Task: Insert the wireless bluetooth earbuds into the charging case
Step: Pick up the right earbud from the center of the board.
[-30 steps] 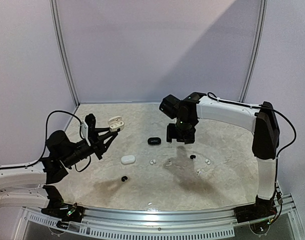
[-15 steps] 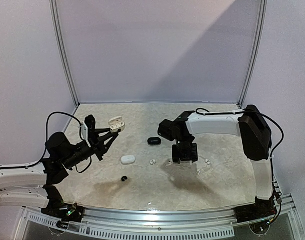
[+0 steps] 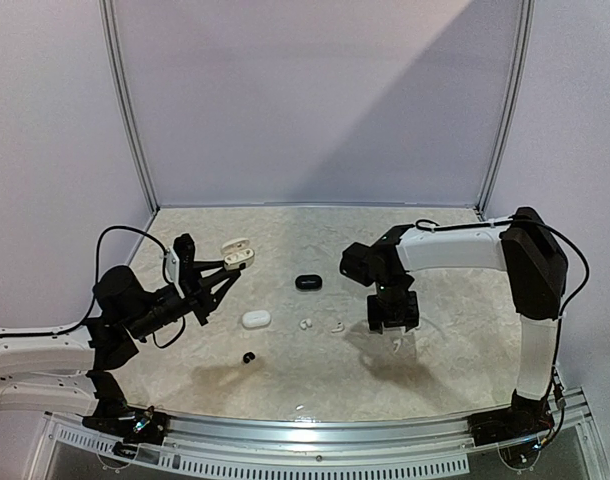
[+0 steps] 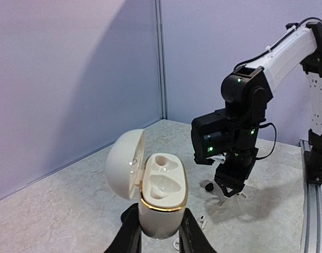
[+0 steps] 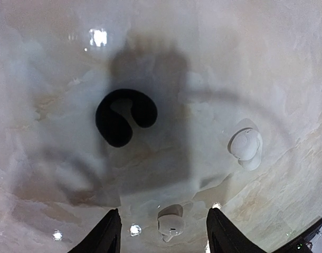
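Observation:
My left gripper (image 4: 160, 232) is shut on the base of a white charging case (image 4: 161, 192) with a gold rim. It holds the case upright above the table's left side, lid (image 4: 125, 163) swung open and both wells empty. My right gripper (image 5: 166, 234) points straight down at the table right of centre, open. A white earbud (image 5: 170, 221) lies between its fingertips, touching neither. Beyond the fingers lie a black earbud (image 5: 124, 118) and another white earbud (image 5: 245, 147). In the top view the right gripper (image 3: 393, 326) hangs low over the table, and the held case (image 3: 237, 257) is at the left.
A closed white case (image 3: 256, 319) and a black case (image 3: 307, 282) lie mid-table. Two white earbuds (image 3: 305, 323) (image 3: 337, 325) rest between them and the right gripper. A lone black earbud (image 3: 249, 357) sits nearer the front edge. Walls close the back and sides.
The right arm has swung from beside the black case to the right and down over the earbuds, its jaws narrowing somewhat. The left gripper has shifted the open case slightly.

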### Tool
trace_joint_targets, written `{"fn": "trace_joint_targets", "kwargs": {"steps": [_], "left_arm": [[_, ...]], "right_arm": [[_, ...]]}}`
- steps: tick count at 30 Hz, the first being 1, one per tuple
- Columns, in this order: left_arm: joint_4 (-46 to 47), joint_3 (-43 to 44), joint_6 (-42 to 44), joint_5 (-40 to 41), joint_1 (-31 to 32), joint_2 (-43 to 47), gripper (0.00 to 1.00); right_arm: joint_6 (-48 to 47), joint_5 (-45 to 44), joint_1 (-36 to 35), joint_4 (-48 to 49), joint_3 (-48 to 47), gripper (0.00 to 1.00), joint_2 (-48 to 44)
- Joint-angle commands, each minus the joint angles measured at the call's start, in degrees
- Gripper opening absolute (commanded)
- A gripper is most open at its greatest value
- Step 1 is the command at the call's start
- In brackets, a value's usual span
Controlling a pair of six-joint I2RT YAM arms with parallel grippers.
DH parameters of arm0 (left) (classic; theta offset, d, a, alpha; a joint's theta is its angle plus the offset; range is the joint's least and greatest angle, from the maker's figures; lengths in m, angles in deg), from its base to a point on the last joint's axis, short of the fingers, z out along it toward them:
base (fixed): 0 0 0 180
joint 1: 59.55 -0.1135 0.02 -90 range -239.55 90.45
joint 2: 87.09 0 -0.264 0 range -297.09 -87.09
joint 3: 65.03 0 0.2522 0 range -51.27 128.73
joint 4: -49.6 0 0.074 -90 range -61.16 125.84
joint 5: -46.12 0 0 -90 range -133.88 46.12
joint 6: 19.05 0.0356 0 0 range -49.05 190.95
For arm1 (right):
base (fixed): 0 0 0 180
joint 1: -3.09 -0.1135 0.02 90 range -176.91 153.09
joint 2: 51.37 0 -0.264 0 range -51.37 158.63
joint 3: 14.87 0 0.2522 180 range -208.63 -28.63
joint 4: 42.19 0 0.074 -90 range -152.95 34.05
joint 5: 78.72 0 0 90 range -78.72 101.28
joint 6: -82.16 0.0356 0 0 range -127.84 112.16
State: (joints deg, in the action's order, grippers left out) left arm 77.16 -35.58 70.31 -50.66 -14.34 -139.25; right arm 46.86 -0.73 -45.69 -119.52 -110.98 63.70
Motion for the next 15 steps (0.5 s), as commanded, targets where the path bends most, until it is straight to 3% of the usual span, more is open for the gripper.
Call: {"fn": "trace_joint_targets", "kwargs": {"steps": [1,6,15], "left_arm": [[1.2,-0.8,0.6,-0.2,1.1,-0.4,0.0],[1.0,-0.7,0.6,-0.5,1.1,-0.4,0.0],[0.7,-0.6,0.6,-0.6,1.1,-0.7,0.0]], "right_arm": [[-1.4,2.2,0.3,1.2,2.5,0.54,-0.8],[-1.3,2.3,0.4,1.9,3.8,0.52,-1.5],[-1.5,4.4,0.7,5.8,7.5,0.39,-2.7]]}}
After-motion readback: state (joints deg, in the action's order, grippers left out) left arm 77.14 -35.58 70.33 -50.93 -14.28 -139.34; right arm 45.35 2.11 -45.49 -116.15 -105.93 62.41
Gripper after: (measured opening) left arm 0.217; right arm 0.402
